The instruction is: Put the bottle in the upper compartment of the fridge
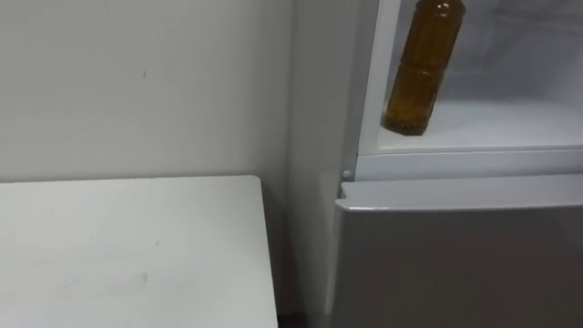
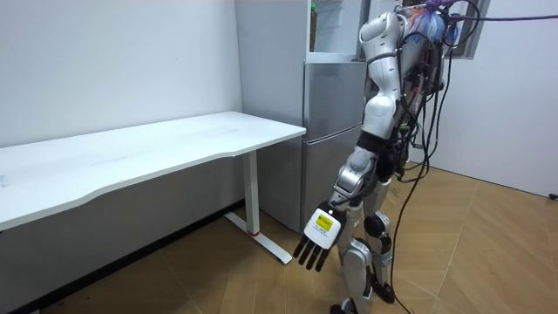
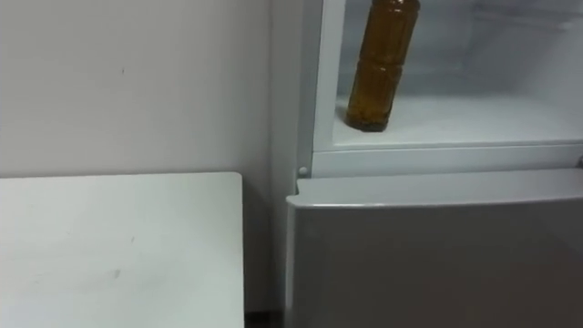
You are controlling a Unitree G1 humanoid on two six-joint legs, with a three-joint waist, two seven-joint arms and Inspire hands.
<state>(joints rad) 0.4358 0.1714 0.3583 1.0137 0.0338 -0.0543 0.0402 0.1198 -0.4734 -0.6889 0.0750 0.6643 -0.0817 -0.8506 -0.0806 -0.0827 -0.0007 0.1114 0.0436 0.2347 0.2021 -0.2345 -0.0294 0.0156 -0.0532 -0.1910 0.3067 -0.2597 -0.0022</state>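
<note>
An amber-brown bottle [image 1: 421, 68] stands upright at the front left of the white shelf [image 1: 510, 123] in the open upper fridge compartment; its top is cut off by the frame's edge. No hand is on the bottle [image 3: 377, 68]. In the room view I stand close in front of the fridge [image 2: 336, 131], and my left hand [image 2: 318, 237] hangs down at my side, fingers straight, holding nothing.
The lower fridge door [image 1: 455, 264] is closed, grey, below the open compartment. A white table [image 1: 127, 246] stands to the left of the fridge against the wall, with a narrow gap between them. Wooden floor [image 2: 471, 253] lies behind me.
</note>
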